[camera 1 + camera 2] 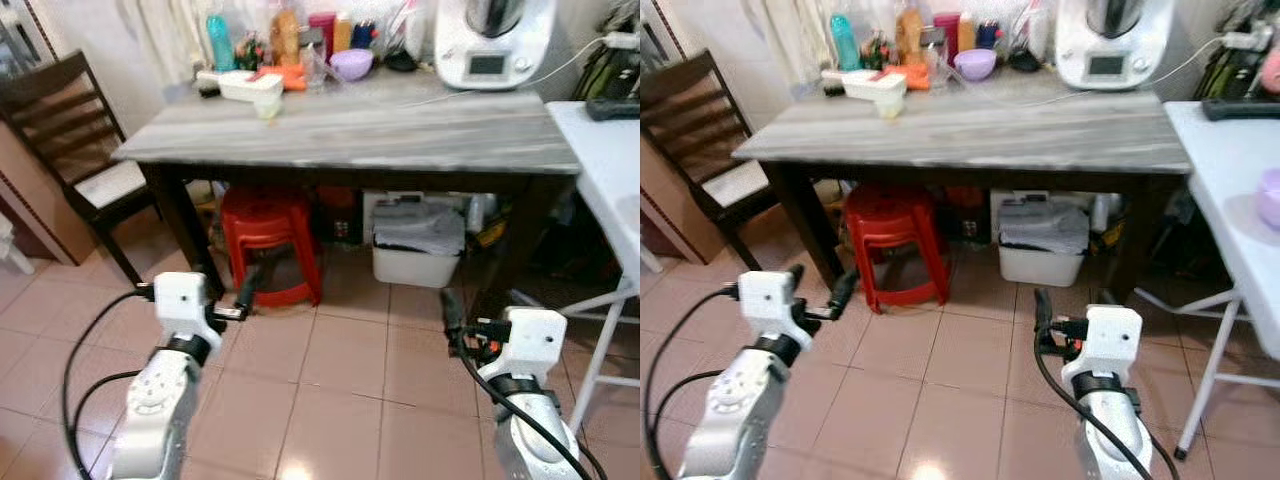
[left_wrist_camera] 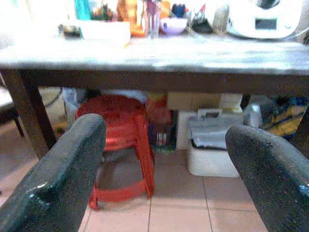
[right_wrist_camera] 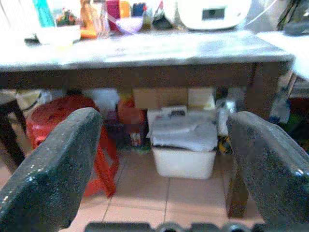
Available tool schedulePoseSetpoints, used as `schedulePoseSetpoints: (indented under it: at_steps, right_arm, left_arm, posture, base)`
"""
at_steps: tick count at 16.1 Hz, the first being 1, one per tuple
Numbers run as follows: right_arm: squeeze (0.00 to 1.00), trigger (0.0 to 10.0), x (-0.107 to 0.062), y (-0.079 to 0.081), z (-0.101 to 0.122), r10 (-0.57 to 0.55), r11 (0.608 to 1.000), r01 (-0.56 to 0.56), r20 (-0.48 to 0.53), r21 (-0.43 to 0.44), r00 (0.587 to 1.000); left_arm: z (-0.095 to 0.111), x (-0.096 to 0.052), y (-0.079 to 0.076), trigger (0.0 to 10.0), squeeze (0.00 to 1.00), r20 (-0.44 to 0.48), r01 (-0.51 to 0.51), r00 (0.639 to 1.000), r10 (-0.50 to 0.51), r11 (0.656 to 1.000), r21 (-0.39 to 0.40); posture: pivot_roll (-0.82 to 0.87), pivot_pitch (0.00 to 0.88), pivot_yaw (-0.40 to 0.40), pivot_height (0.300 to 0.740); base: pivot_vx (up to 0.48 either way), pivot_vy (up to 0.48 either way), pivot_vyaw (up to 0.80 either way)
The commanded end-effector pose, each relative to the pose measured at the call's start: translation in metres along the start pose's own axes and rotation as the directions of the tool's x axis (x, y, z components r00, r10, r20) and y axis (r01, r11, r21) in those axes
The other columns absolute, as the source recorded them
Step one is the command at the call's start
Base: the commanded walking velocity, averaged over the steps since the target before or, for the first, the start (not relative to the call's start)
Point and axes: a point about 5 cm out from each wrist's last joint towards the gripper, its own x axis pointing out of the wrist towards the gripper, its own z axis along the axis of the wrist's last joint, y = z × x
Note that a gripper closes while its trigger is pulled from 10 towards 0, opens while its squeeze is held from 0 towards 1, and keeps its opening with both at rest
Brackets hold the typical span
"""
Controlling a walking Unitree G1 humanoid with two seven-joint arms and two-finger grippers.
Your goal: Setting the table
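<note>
1. The left tool [image 1: 243, 290] is held level, a little above table-top height, fingers spread apart and holding nothing
2. The right tool [image 1: 452, 312] is held beside it, also spread wide and empty
3. Ahead stands the grey bench [image 1: 380, 130], its near part bare; nothing looks laid out yet, so the setting seems barely begun
4. Along its far edge: one purple bowl [image 1: 351, 63], one white dish [image 1: 250, 86], several bottles too crowded to count, one white kitchen machine [image 1: 492, 40]
5. Under it: one red stool [image 1: 268, 240] and one white bin [image 1: 418, 245]
6. One dark chair [image 1: 70, 130] stands left; one white folding table [image 1: 605, 170] right
</note>
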Motion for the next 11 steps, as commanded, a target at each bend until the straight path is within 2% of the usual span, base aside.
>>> schedulePoseSetpoints:
  at_steps: [1, 3, 7, 11]
  right_arm:
    - [0.00, 10.0, 0.001, -0.003, 0.010, -0.011, 1.000, 0.013, 0.043, -0.026, 0.999]
    - [0.00, 10.0, 0.001, -0.004, 0.017, -0.017, 0.999, 0.019, 0.067, -0.037, 0.998]
    - [0.00, 10.0, 0.000, -0.003, 0.015, -0.018, 0.999, 0.021, 0.064, -0.047, 0.998]
    - [0.00, 10.0, 0.002, -0.003, 0.017, -0.022, 0.998, 0.026, 0.068, -0.059, 0.997]
  left_arm:
    - [0.003, 0.002, -0.005, 10.0, 0.00, 0.007, 0.021, 1.000, -0.020, 1.000, -0.015]
    - [0.002, 0.000, -0.004, 10.0, 0.00, 0.003, 0.021, 1.000, -0.021, 1.000, -0.017]
    - [-0.009, -0.006, 0.001, 10.0, 0.00, -0.036, 0.011, 0.999, -0.011, 1.000, -0.010]
    - [-0.011, -0.005, 0.001, 10.0, 0.00, -0.046, 0.019, 0.999, -0.020, 1.000, -0.008]
  posture:
    - [-0.05, 0.000, 0.111, 0.740]
    - [-0.05, 0.000, 0.111, 0.740]
    - [-0.05, 0.000, 0.112, 0.740]
    - [-0.05, 0.000, 0.114, 0.740]
  base:
    - [0.000, -0.330, 0.00]
    - [0.000, -0.328, 0.00]
    - [0.000, -0.334, 0.00]
    - [0.000, -0.351, 0.00]
